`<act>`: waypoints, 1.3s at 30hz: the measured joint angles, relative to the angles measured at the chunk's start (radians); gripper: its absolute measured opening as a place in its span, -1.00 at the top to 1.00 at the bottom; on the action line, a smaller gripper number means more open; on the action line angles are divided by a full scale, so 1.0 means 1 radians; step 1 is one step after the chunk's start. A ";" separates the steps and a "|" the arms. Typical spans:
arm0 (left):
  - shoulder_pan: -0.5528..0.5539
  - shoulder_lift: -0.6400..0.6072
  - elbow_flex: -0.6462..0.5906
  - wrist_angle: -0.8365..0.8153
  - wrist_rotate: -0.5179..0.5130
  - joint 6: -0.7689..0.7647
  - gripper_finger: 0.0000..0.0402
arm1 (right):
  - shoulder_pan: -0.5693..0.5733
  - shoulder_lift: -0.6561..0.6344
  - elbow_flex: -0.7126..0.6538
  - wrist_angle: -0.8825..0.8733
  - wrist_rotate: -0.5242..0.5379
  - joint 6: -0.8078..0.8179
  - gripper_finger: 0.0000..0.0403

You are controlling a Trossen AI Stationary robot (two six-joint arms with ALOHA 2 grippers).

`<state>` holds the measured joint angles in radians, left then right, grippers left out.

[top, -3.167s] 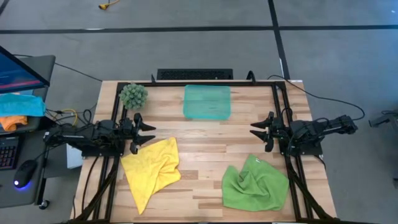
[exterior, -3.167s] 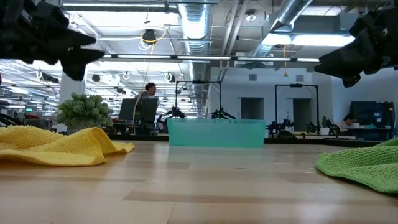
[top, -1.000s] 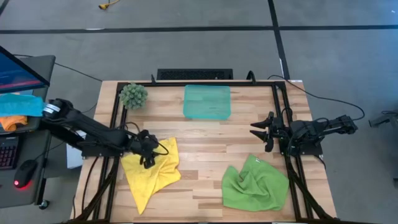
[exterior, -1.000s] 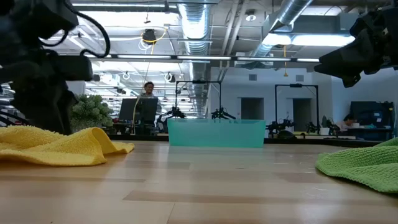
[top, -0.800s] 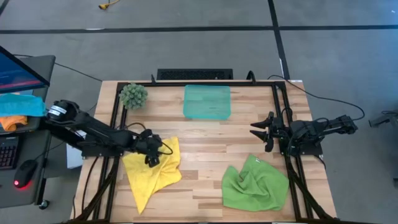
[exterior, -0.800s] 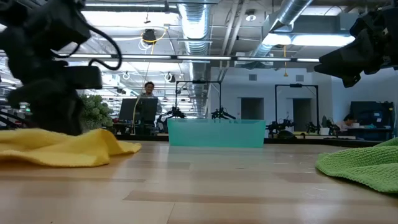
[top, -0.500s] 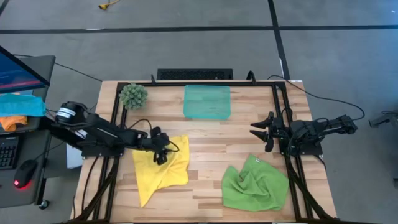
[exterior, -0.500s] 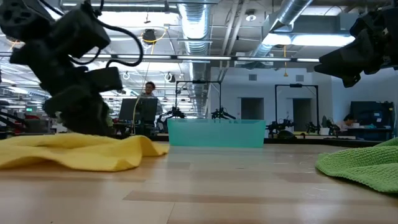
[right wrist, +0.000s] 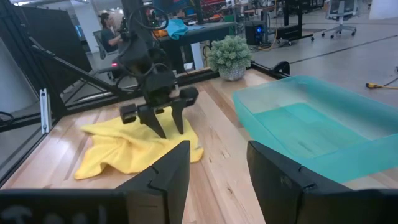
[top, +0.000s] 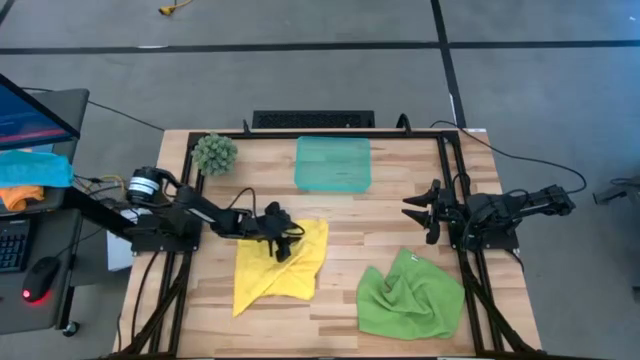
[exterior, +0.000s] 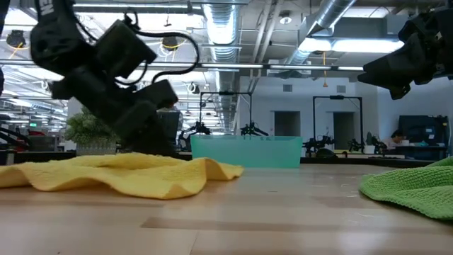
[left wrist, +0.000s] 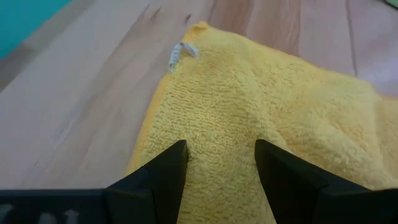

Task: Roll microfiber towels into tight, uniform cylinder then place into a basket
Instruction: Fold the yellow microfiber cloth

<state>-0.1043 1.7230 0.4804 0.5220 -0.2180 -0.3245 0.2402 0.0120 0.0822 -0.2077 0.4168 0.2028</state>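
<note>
1. Between the spread fingers of the left gripper (top: 281,244) lies the yellow microfiber towel (top: 279,269); the wrist view shows both dark fingers (left wrist: 163,176) planted on the terry pile with cloth filling the gap between them.
2. Those jaws stand wide, pressing down on the towel and not pinched on it, and a small white tag (left wrist: 181,51) sits at the towel corner just ahead of them.
3. From the low view, the left gripper (exterior: 152,134) comes down at a slant onto the rumpled yellow towel (exterior: 134,175), which spreads flat and wrinkled across the wooden table (top: 340,215).
4. Well ahead of the left jaws and off to the far side sits the teal basket (top: 333,163), upright, nothing visible in it.
5. Over at the other edge, the right gripper (top: 414,209) hovers above the table with jaws wide apart and nothing between them.
6. Near and below those right jaws, towards the front edge, the light green microfiber towel (top: 410,296) lies crumpled, untouched.
7. Past the right fingers (right wrist: 168,171), the wrist camera catches the basket (right wrist: 311,124) close by, and a green potted plant at the far corner.
</note>
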 joint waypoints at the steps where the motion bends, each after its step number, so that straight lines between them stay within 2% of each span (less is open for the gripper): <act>1: 0.000 0.001 0.020 -0.028 0.013 0.016 0.07 | 0.000 0.000 0.000 0.001 0.000 0.000 0.10; 4: 0.000 -0.025 0.090 -0.163 0.045 0.065 0.07 | 0.000 0.000 0.000 0.001 0.000 0.000 0.10; 10: -0.003 -0.169 0.258 -0.656 0.032 0.115 0.07 | 0.000 0.000 0.000 0.000 0.000 0.000 0.10; 14: -0.036 -0.314 0.337 -0.973 -0.002 0.106 0.11 | 0.000 0.000 0.000 0.000 0.000 0.000 0.10; 18: -0.075 -0.499 0.352 -1.163 -0.079 0.017 0.16 | 0.000 0.001 0.000 0.000 0.000 0.000 0.10; 22: -0.123 -0.706 0.296 -1.238 -0.145 -0.118 0.19 | 0.000 0.001 0.000 0.000 0.000 0.000 0.10; 26: -0.167 -0.885 0.162 -1.205 -0.259 -0.232 0.19 | 0.000 0.001 0.000 0.001 0.000 0.000 0.10; 29: -0.177 -0.983 0.049 -1.159 -0.278 -0.318 0.19 | 0.000 0.001 0.000 0.000 0.000 0.000 0.10; 33: -0.177 -1.061 -0.053 -1.073 -0.241 -0.359 0.19 | 0.000 0.001 0.000 0.000 0.000 0.000 0.10; 39: -0.177 -1.074 -0.115 -1.071 -0.229 -0.481 0.19 | 0.000 0.001 0.000 0.001 0.000 0.000 0.10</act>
<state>-0.2813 0.6487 0.3658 -0.5487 -0.4467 -0.8051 0.2401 0.0128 0.0825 -0.2066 0.4168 0.2028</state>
